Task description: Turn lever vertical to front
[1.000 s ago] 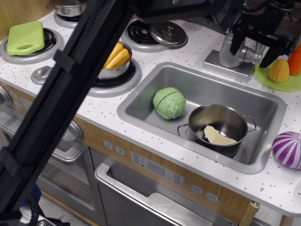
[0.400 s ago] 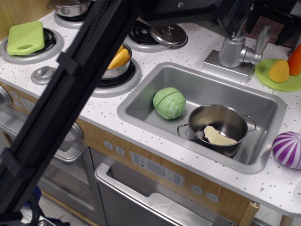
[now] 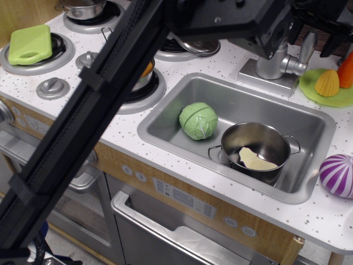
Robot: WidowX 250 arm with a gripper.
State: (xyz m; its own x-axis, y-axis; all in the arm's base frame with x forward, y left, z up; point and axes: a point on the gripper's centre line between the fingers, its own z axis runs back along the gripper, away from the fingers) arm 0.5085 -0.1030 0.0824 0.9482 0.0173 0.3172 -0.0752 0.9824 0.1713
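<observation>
The sink (image 3: 165, 118) holds one cabbage (image 3: 198, 120), one pot (image 3: 259, 144); one lever (image 3: 308, 47) upright; pincer state unclear.

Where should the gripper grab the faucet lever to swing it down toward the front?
Probably near the upper free end of the lever, away from the round joint on the faucet. The bar stands nearly upright and slim, so coming from above with fingers closing across its narrow width likely gives the most leverage. The corn and green plate crowd its right side.
</observation>
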